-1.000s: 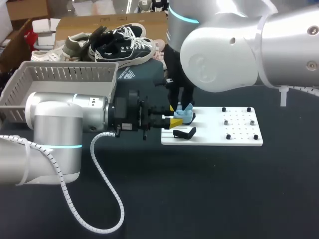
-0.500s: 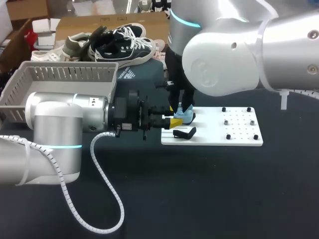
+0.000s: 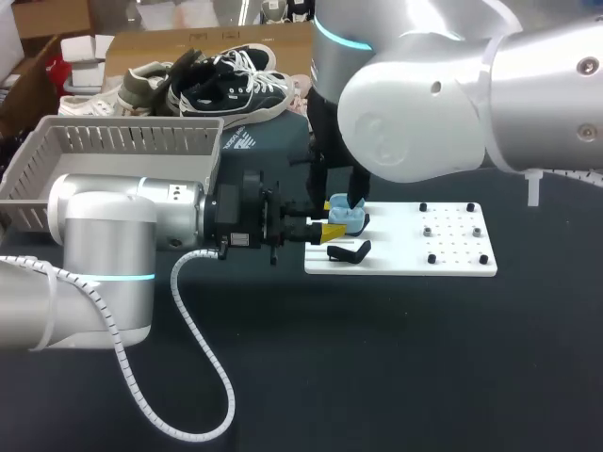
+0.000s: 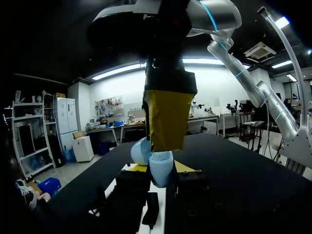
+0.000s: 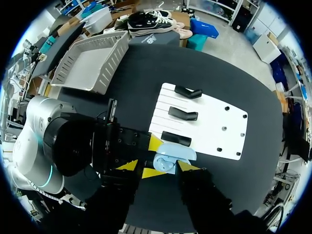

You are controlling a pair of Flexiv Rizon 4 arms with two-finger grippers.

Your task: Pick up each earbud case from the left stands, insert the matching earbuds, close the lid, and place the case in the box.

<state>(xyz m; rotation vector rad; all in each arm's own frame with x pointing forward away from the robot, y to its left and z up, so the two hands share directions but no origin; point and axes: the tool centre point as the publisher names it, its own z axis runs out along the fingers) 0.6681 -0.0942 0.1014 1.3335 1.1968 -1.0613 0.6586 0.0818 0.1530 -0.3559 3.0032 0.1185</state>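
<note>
A light-blue earbud case (image 3: 347, 218) with its lid raised hangs just over the left end of the white stand board (image 3: 443, 259). My left gripper (image 3: 323, 229) reaches in level from the left and is shut on it. In the left wrist view the case (image 4: 157, 161) sits between my left gripper's (image 4: 161, 176) own fingers, and a yellow fingertip (image 4: 168, 119) of the other arm hangs close above it. My right gripper (image 3: 339, 198) points straight down over the case, open. In the right wrist view its fingers straddle the case (image 5: 171, 155) without touching.
Black stands (image 5: 183, 114) line the board's left part, and one stand (image 3: 349, 251) lies just in front of the case. Small black pegs (image 3: 431, 258) dot the board's right half. A grey basket (image 3: 122, 151) stands at the back left.
My right gripper's fingers have spread apart, letting go over the case. My left gripper and the case have stayed in place.
</note>
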